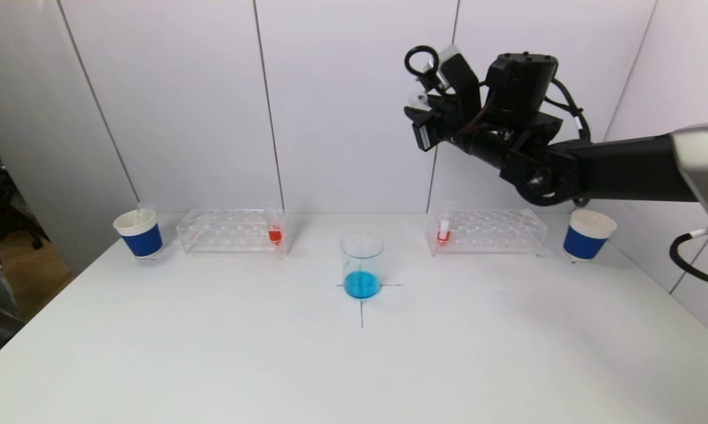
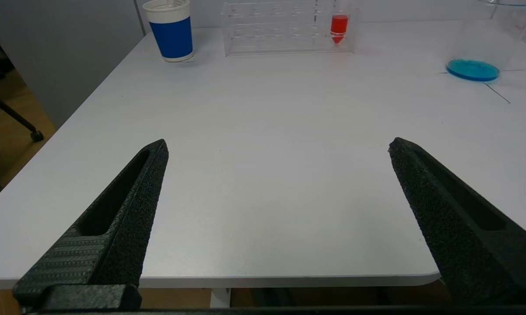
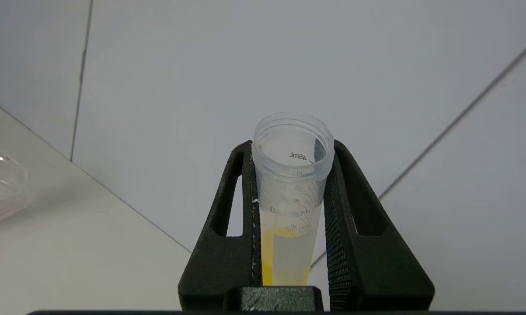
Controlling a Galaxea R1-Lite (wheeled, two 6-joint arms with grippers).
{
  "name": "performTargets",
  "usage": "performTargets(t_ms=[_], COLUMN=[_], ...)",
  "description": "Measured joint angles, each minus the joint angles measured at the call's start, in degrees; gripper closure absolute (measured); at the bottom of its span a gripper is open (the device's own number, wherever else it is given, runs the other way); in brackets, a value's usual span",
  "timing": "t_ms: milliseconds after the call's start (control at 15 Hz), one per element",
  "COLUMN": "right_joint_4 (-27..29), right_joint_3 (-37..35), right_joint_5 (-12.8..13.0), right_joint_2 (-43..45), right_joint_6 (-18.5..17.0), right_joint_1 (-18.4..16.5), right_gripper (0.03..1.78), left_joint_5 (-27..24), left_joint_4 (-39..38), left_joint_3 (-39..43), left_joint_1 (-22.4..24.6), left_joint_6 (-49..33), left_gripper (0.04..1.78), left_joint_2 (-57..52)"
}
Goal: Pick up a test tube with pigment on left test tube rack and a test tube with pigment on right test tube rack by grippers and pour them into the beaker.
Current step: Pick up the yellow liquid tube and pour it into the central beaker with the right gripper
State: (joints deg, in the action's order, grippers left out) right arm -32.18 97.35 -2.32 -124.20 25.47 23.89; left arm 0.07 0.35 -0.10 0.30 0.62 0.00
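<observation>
High above the table's right half, my right gripper [image 1: 427,121] is shut on a clear test tube [image 3: 289,210] with yellow pigment in its lower part, its open mouth clear of the fingertips. The glass beaker [image 1: 362,265], with blue liquid at the bottom, stands on a cross mark at the table's centre, well below and left of that gripper. A tube of red pigment [image 1: 275,231] stands in the left rack [image 1: 224,231], another [image 1: 444,231] in the right rack [image 1: 495,231]. My left gripper [image 2: 278,146] hangs open and empty over the table's near left edge.
A blue-and-white paper cup [image 1: 139,234] stands left of the left rack, with a clear tube sticking out of it. A second cup [image 1: 588,235] stands right of the right rack. White wall panels close off the back of the white table [image 1: 212,353].
</observation>
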Motion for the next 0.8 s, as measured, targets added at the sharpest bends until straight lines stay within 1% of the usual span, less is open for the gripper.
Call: performTargets(t_ms=[67, 200, 400, 533, 800], right_joint_4=[-1.83, -6.21, -12.3, -14.86, -17.9], right_joint_3=[0.11, 0.13, -0.11, -0.44, -1.05], right_joint_5=[-0.77, -4.43, -9.12, -13.03, -20.64], right_joint_2=[-1.16, -3.19, -5.95, -7.72, -11.06], right_joint_6=[1.66, 5.97, 10.41, 13.34, 19.46], right_joint_1=[0.52, 0.88, 1.35, 1.4, 1.33], right_gripper=[1.34, 1.34, 1.34, 1.34, 1.34], left_joint_5=[0.0, -0.02, 0.0, 0.02, 0.0], left_joint_4=[0.0, -0.02, -0.02, -0.02, 0.0], left_joint_3=[0.0, 0.0, 0.0, 0.02, 0.02], left_joint_1=[0.0, 0.02, 0.02, 0.02, 0.02], left_joint_6=[0.0, -0.02, 0.0, -0.02, -0.05], left_gripper=[0.06, 0.06, 0.06, 0.06, 0.06], left_joint_2=[0.0, 0.0, 0.0, 0.0, 0.0])
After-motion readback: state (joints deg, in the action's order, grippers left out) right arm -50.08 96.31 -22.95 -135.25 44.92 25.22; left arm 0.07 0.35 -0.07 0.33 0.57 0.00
